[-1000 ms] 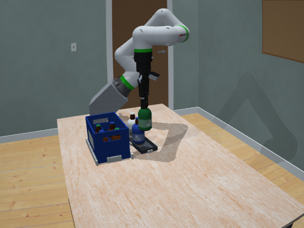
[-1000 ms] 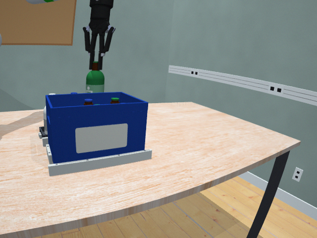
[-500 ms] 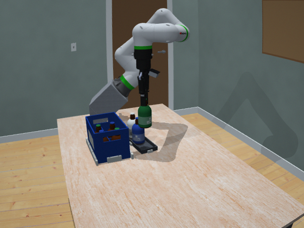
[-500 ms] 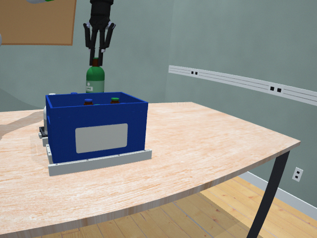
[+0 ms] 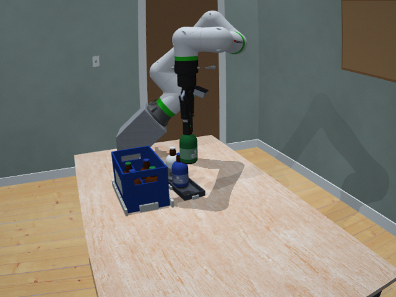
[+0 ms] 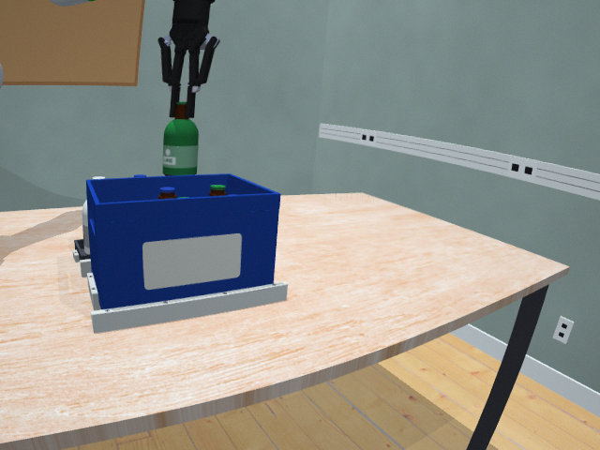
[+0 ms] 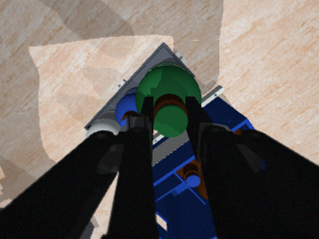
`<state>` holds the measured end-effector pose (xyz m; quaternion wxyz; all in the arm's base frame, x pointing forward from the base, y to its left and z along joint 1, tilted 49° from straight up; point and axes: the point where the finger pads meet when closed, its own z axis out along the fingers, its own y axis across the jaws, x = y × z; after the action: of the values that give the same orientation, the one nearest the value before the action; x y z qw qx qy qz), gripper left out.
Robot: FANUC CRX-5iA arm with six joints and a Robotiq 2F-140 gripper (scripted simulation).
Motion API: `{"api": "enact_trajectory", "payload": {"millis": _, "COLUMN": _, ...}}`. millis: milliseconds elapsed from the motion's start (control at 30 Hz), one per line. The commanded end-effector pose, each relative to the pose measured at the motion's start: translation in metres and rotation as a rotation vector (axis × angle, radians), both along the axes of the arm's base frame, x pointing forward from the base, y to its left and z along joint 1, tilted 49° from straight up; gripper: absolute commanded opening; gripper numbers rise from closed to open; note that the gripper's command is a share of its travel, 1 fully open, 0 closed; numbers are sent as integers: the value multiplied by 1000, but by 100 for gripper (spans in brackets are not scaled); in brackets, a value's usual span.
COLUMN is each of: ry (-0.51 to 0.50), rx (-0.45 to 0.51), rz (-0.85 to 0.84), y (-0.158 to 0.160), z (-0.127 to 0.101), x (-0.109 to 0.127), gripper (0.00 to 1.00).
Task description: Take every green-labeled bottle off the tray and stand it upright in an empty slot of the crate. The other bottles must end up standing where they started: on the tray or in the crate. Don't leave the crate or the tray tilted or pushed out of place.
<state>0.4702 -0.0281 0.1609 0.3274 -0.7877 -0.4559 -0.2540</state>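
Green glass-like bottle [image 5: 188,148] [image 6: 180,146] [image 7: 168,89], round-shouldered with a brown neck and pale green label, hung upright above the tray [image 5: 195,194] [image 7: 112,97], its neck clasped between the gripper's [image 5: 187,130] [image 6: 182,112] [image 7: 170,111] fingers.

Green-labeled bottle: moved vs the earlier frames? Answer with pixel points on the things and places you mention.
Yes, upward. In the exterior view the green-labeled bottle [image 5: 188,148] [image 6: 180,147] [image 7: 166,87] now hangs with its base just above the crate's [image 5: 145,195] [image 6: 193,217] [image 7: 186,216] far rim; earlier that rim hid it.
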Motion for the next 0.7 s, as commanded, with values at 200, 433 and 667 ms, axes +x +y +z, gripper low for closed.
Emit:
{"api": "enact_trajectory", "payload": {"millis": 200, "ry": -1, "rx": -1, "rz": -1, "y": -6, "z": 5, "x": -1, "gripper": 10}}
{"api": "enact_trajectory", "payload": {"millis": 433, "ry": -1, "rx": -1, "rz": -1, "y": -10, "z": 9, "x": -1, "gripper": 10}}
{"api": "enact_trajectory", "payload": {"millis": 667, "ry": -1, "rx": -1, "rz": -1, "y": -13, "z": 11, "x": -2, "gripper": 10}}
